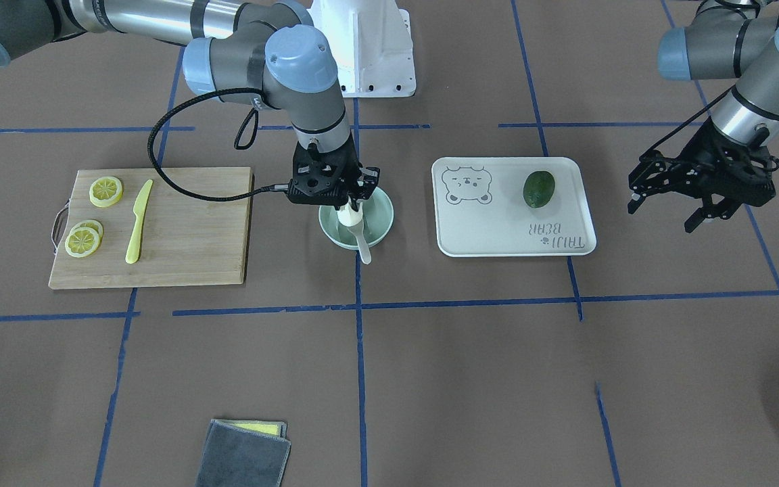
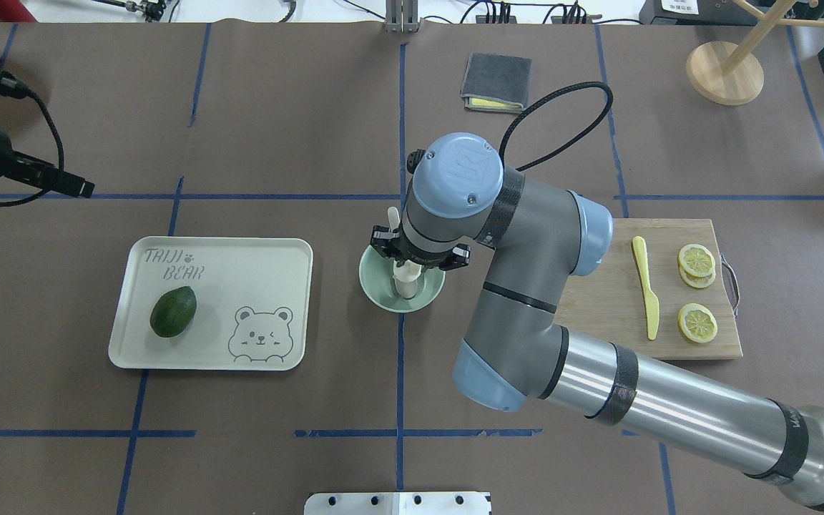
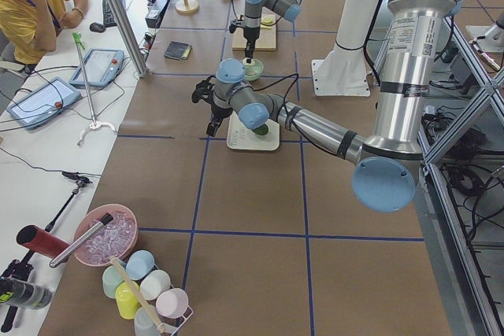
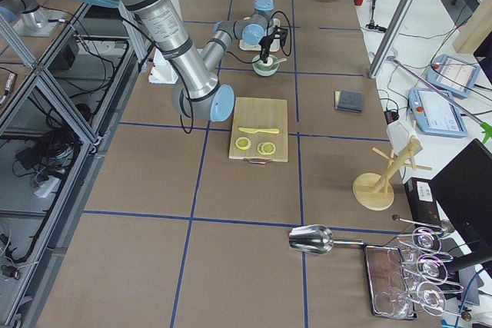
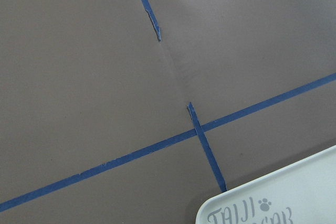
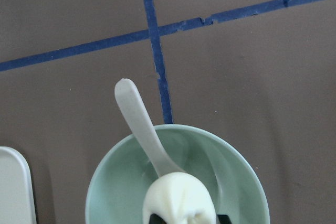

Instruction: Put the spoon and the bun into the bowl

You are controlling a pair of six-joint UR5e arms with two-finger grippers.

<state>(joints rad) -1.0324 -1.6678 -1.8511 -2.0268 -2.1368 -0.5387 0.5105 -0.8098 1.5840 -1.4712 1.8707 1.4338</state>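
Clamping pleated dome bun point(image 6: 177, 196) | right pincer point(image 1: 351, 214) | over smooth round bowl point(image 6: 237, 172)

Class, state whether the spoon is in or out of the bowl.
In: the spoon has its lower end inside the bowl, handle jutting over the rim.

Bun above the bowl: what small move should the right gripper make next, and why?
Probably open the right gripper and let go. It grips the bun directly over the bowl, and the spoon already lies with its scoop inside and its handle over the rim, so releasing should finish the task.
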